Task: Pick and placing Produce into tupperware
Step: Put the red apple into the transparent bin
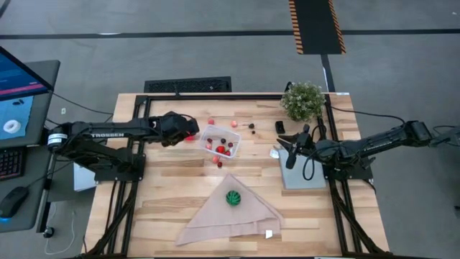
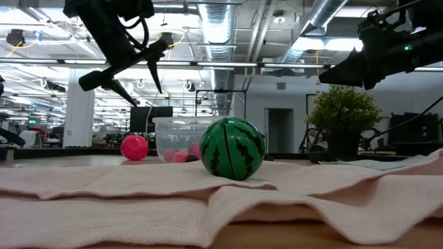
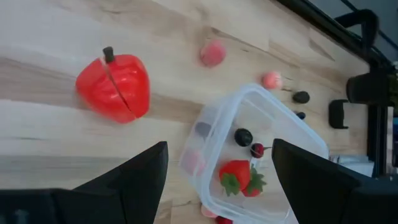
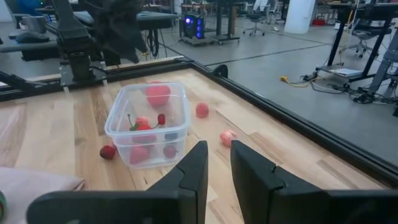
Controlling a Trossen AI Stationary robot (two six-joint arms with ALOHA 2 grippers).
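Clear plastic marks the centre of it all: from above, the tupperware point(image 1: 221, 139) sits mid-surface point(image 1: 172, 194) with a few red bits already inside, and the left hand point(image 1: 188, 129) hovers just beside it, over a red pepper-like piece point(image 1: 190, 136) lying by the tub's wall. Loose berries point(image 1: 211, 122) lie near the tub on its far side, and a green striped ball point(image 1: 233, 197) rests on the beige cloth point(image 1: 230, 216), well apart from the tub toward the near edge. The right hand point(image 1: 291, 155) waits over the grey panel point(image 1: 302, 173), well away from the tub. At surface level, the ball point(image 2: 232, 148) stands in front of the tub point(image 2: 181, 138), a pink berry point(image 2: 134, 147) beside it. Past the left wrist, the dark fingers point(image 3: 134, 177) stand spread and empty, the pepper point(image 3: 114, 87) just beside the tub point(image 3: 249, 155). From the right wrist, the fingers point(image 4: 189, 171) are nearly together, holding nothing. I'd judge the step is reaching for the pepper; next the left hand must drop around it and close.
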